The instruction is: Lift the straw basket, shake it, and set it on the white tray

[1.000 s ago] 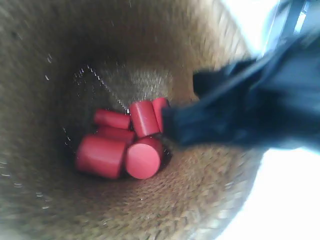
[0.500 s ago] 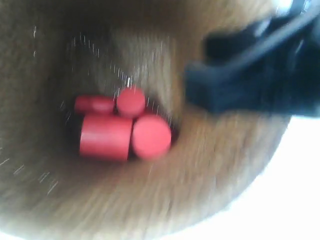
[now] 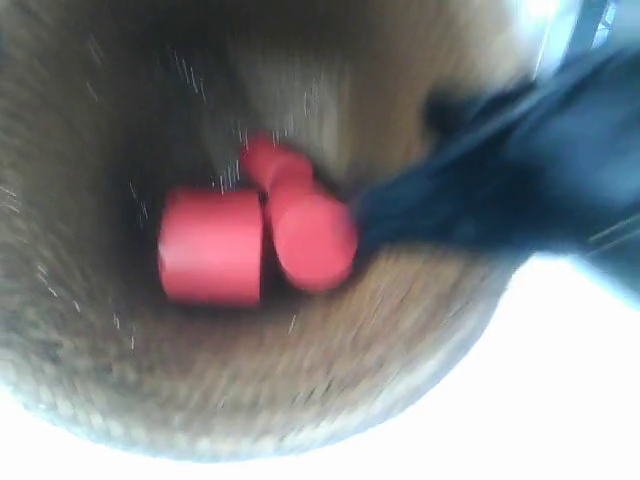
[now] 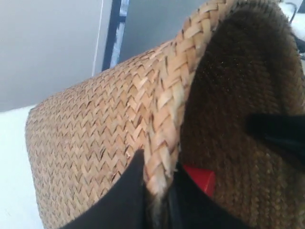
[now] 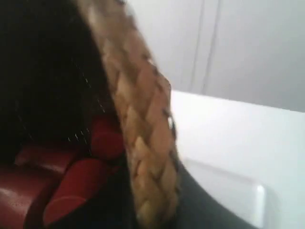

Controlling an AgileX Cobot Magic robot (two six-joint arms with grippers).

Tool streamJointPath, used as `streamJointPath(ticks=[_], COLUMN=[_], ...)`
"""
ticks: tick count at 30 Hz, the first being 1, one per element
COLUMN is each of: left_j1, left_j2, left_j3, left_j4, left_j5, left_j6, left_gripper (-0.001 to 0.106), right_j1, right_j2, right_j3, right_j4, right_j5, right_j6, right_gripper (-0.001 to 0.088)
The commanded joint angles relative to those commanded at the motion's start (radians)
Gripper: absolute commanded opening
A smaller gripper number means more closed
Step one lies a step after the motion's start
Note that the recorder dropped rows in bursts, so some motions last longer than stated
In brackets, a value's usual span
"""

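Observation:
The straw basket (image 3: 250, 400) fills the exterior view, blurred, its dark inside holding several red cylinders (image 3: 212, 245). The arm at the exterior view's right (image 3: 500, 190) reaches over its rim. In the left wrist view my left gripper (image 4: 159, 164) is shut on the braided rim of the basket (image 4: 95, 124), one finger outside and one inside. My right gripper (image 5: 155, 191) is shut on the rim (image 5: 138, 119) in the same way. The basket is held off the table and tilted. A corner of the white tray (image 5: 228, 191) shows on the table below the basket, beyond the right gripper.
A red cylinder (image 4: 200, 179) lies just inside the rim by my left gripper, and more red cylinders (image 5: 71, 186) lie inside by my right gripper. The white table (image 5: 238, 124) runs to a grey wall (image 4: 47, 47) behind.
The basket has kept swinging, with heavy blur. The red cylinders have rolled and regrouped inside it, and the dark arm has shifted sideways across the rim.

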State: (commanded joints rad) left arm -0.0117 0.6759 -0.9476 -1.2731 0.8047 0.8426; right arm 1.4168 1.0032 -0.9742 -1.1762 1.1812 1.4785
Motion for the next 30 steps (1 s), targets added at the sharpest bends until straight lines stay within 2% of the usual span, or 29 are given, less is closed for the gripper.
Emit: streamJointPath(ticks=[1,3,5,6,7,9,10,12,13,14,15,16,17,18,19,21,22,24,25,27,29,30], left_j1=[0.0,0.0,0.0,0.0,0.0,0.0,0.0,0.0,0.0,0.0,0.0,0.0,0.0,0.0,0.0,0.0,0.0,0.0,0.0,0.0,0.0,0.0], left_j2=[-0.013,-0.023,0.029,0.06,0.079,0.066,0.041,-0.008,-0.028,-0.03,-0.017,0.017,0.048,0.058,0.052,0.0,-0.03,-0.066,-0.062,-0.001,0.056,0.059], left_j3=[-0.029,-0.025,0.069,0.097,0.091,0.027,-0.02,-0.078,-0.072,-0.034,0.019,0.067,0.084,0.075,0.046,-0.026,-0.063,-0.069,-0.034,0.054,0.097,0.087], left_j4=[0.044,0.234,0.263,0.24,0.208,0.149,0.151,0.209,0.264,0.288,0.285,0.265,0.259,0.241,0.228,0.224,0.252,0.355,0.384,0.347,0.292,0.248], left_j5=[0.0,-0.102,-0.217,-0.234,-0.193,-0.061,0.009,0.019,-0.045,-0.108,-0.181,-0.232,-0.22,-0.151,-0.072,0.02,0.015,-0.095,-0.146,-0.177,-0.146,-0.109], left_j6=[-0.005,-0.076,-0.157,-0.155,-0.155,-0.106,-0.108,-0.139,-0.146,-0.153,-0.158,-0.158,-0.164,-0.165,-0.157,-0.156,-0.165,-0.224,-0.262,-0.251,-0.192,-0.193], left_gripper=[0.0,0.0,0.0,0.0,0.0,0.0,0.0,0.0,0.0,0.0,0.0,0.0,0.0,0.0,0.0,0.0,0.0,0.0,0.0,0.0,0.0,0.0], right_j1=[0.033,0.061,0.001,-0.034,-0.074,-0.069,-0.03,0.033,0.055,0.052,0.026,-0.032,-0.073,-0.102,-0.11,-0.064,-0.029,0.013,0.008,-0.053,-0.12,-0.132], right_j2=[-0.019,-0.026,0.036,0.067,0.101,0.099,0.07,0.012,-0.008,-0.003,0.021,0.063,0.089,0.1,0.095,0.039,-0.001,-0.064,-0.056,0.004,0.068,0.076], right_j3=[-0.027,-0.008,0.075,0.091,0.081,0.007,-0.045,-0.097,-0.08,-0.045,-0.003,0.044,0.051,0.035,-0.007,-0.102,-0.129,-0.12,-0.083,0.003,0.045,0.028], right_j4=[0.022,-0.064,-0.264,-0.294,-0.27,-0.135,-0.008,0.071,0.021,-0.1,-0.223,-0.316,-0.298,-0.233,-0.089,0.096,0.125,0.061,-0.036,-0.212,-0.208,-0.148], right_j5=[-0.028,-0.084,-0.059,-0.064,-0.062,-0.043,-0.036,-0.051,-0.104,-0.131,-0.104,-0.061,-0.061,-0.061,-0.061,-0.071,-0.098,-0.179,-0.166,-0.062,-0.027,-0.009], right_j6=[-0.02,-0.017,0.148,0.173,0.16,0.059,-0.061,-0.128,-0.104,-0.049,0.046,0.149,0.147,0.115,0.04,-0.103,-0.147,-0.159,-0.089,0.08,0.064,0.031], right_gripper=[0.0,0.0,0.0,0.0,0.0,0.0,0.0,0.0,0.0,0.0,0.0,0.0,0.0,0.0,0.0,0.0,0.0,0.0,0.0,0.0,0.0,0.0])
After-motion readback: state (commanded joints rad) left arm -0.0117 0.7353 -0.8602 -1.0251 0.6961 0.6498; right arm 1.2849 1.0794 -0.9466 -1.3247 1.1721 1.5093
